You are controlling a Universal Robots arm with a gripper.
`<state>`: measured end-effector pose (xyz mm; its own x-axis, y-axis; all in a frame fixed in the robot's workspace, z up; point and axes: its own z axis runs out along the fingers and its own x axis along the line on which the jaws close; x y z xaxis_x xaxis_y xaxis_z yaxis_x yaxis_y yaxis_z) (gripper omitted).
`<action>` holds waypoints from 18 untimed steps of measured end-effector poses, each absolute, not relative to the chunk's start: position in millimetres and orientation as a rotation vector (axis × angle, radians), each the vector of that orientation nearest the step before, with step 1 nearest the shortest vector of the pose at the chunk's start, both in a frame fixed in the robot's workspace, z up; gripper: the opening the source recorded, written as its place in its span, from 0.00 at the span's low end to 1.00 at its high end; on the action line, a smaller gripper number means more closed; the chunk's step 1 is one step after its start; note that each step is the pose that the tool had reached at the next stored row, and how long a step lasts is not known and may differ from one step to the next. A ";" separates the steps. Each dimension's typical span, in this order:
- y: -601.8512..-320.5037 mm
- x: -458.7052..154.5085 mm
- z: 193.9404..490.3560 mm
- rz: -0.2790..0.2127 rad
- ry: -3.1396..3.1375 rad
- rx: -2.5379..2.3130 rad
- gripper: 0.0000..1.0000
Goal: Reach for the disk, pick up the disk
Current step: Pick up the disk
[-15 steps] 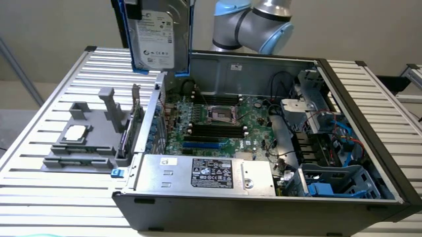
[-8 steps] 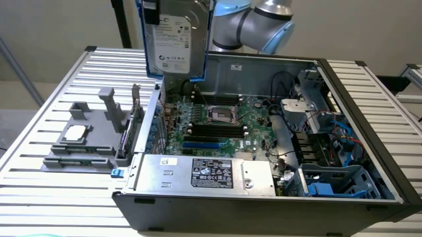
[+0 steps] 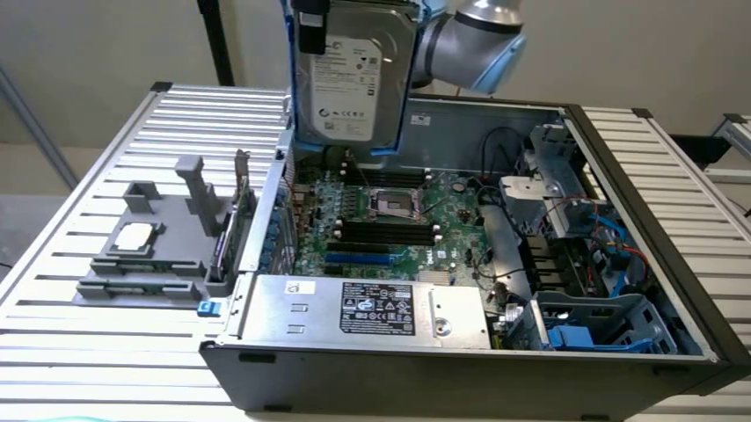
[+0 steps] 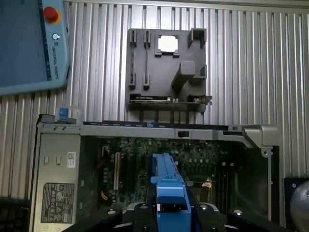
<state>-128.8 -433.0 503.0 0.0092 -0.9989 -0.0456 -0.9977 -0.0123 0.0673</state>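
The disk (image 3: 352,75), a silver-grey drive with a white printed label in a blue carrier frame, hangs upright in the air above the back of the open computer case (image 3: 657,264). It touches nothing below it. In the wrist view the blue carrier's edge (image 4: 166,181) runs out from between the black fingers of my gripper (image 4: 170,209), which is shut on it. The arm's grey and blue joint (image 3: 481,44) sits just behind the disk in the exterior view.
Below the disk lie the motherboard (image 3: 388,220) and a silver power supply with a black label (image 3: 375,308). A blue drive cage (image 3: 599,325) fills the case's near corner. A grey fixture (image 4: 166,63) holding a small square chip and a teach pendant (image 4: 29,43) rest on the slatted table (image 3: 94,334).
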 end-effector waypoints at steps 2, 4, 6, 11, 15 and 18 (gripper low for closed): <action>-437.0 -119.5 503.0 -0.125 -2.196 2.221 0.33; -440.9 -110.3 503.0 -0.125 -2.197 2.220 0.33; -444.7 -101.5 503.0 -0.125 -2.197 2.220 0.33; -454.6 -78.7 503.0 -0.125 -2.197 2.220 0.33; -462.5 -60.6 503.1 -0.125 -2.196 2.220 0.33; -468.6 -46.8 503.2 -0.125 -2.196 2.220 0.33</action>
